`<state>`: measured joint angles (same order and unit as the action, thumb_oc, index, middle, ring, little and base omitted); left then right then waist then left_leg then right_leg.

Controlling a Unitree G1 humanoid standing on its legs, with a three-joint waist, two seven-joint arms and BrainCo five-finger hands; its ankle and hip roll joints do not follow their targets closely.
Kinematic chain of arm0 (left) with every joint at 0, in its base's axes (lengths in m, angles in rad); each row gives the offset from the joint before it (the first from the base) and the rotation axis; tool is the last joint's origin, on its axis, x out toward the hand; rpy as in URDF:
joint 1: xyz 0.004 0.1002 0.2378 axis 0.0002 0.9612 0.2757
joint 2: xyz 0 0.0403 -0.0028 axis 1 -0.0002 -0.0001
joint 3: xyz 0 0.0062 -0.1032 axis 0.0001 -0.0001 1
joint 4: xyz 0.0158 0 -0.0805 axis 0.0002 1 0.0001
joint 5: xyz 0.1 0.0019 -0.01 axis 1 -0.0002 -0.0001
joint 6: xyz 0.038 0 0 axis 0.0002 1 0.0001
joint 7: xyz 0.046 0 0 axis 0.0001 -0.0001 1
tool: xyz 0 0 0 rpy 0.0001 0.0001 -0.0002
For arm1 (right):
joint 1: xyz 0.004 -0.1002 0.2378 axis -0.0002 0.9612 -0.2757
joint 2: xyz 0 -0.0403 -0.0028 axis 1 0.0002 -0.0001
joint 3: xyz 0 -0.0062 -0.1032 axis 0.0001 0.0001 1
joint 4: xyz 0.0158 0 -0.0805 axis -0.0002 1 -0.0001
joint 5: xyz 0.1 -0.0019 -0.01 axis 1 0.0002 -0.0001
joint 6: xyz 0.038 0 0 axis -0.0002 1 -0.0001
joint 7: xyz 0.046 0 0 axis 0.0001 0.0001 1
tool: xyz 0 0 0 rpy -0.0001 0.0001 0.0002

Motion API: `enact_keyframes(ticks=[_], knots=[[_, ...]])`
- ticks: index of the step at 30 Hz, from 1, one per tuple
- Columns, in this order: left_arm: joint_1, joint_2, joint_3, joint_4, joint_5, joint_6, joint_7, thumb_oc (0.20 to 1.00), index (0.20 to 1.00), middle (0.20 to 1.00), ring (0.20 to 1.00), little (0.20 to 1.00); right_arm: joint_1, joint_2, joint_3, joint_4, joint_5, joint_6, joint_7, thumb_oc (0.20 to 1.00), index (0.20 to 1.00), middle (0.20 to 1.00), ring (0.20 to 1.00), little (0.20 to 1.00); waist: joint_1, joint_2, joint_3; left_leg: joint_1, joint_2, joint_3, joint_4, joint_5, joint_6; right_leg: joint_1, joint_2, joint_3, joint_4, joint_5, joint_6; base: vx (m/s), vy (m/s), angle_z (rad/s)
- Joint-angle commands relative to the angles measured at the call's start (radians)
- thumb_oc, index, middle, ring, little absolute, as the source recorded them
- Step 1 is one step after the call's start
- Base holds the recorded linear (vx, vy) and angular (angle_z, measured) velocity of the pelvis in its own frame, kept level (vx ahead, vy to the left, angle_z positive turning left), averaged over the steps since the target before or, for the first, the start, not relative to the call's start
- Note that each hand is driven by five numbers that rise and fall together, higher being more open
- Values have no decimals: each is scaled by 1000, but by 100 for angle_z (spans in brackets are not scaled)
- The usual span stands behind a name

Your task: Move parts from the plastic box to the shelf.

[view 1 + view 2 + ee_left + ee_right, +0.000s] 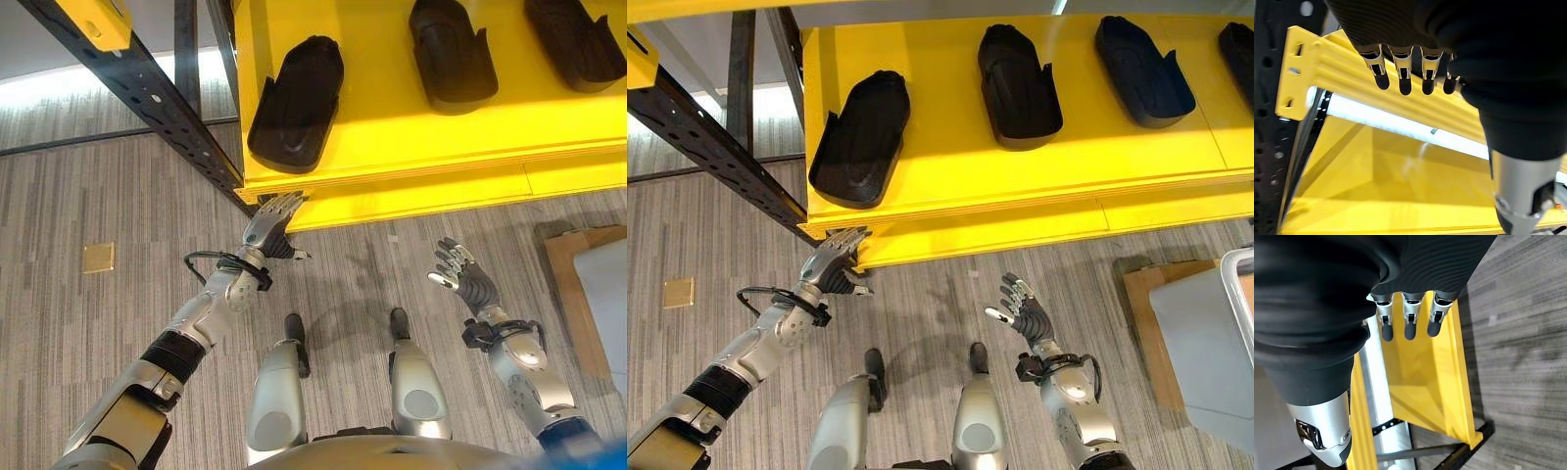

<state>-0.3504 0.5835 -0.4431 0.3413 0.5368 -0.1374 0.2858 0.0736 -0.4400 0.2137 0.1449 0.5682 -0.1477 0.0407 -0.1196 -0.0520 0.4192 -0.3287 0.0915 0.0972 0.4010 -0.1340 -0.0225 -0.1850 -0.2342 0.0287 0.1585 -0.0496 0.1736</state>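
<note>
Yellow shelf [1038, 211] runs across the top of the head views, with black parts lying on it: leftmost part [860, 139] near the shelf's left end, second part [1019, 83] to its right, third part [1143, 70] further right, and the edge of a fourth part [1239, 44] at the far right. Left hand [831, 262] is raised just below the shelf's front lip at its left corner, beside the dark perforated upright [715, 147]; fingers straight and loosely spread, holding nothing. Left wrist view confirms it: fingers [1403, 73] extended toward the yellow beam, nothing between them and the thumb. Right hand [1024, 311] hangs over the grey carpet [940, 294], well apart from the shelf, palm open, fingers relaxed and slightly fanned, empty. Right wrist view shows its fingers [1409, 316] straight, with yellow shelf structure past them. Grey plastic box [1210, 343] sits at the right edge on a brown cardboard sheet [1146, 313]; can't tell what's in it. Small brass floor plate [678, 291] lies off to the left.
</note>
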Motion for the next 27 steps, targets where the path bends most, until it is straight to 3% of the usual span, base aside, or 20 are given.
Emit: enact_keyframes(ticks=[1, 18, 27], knots=[[8, 31, 63, -13, -4, 0, 35, 1000, 1000, 1000, 1000, 1000, 11, -18, -14, -57, 30, -49, 12, 1000, 1000, 1000, 1000, 1000, 7, -17, -41, -45, 67, -93, -3, 55, -60, 62, -32, -7, 70, -131, -28, -11, -2, -5], [-51, 60, 131, -21, -4, 32, 87, 1000, 1000, 1000, 1000, 1000, 15, -25, -14, -66, 45, -35, 29, 1000, 1000, 1000, 1000, 1000, 1, -22, -47, -56, 69, -92, -1, 55, -64, 50, -32, -6, 70, -127, -27, -1, 0, 0], [-118, 64, 120, -22, 3, 42, 98, 1000, 1000, 1000, 1000, 1000, 22, -32, -11, -67, 46, -28, 35, 1000, 1000, 1000, 1000, 1000, -8, -21, -55, -58, 72, -90, -2, 55, -68, 50, -29, -7, 70, -131, -29, 0, 0, 0]])
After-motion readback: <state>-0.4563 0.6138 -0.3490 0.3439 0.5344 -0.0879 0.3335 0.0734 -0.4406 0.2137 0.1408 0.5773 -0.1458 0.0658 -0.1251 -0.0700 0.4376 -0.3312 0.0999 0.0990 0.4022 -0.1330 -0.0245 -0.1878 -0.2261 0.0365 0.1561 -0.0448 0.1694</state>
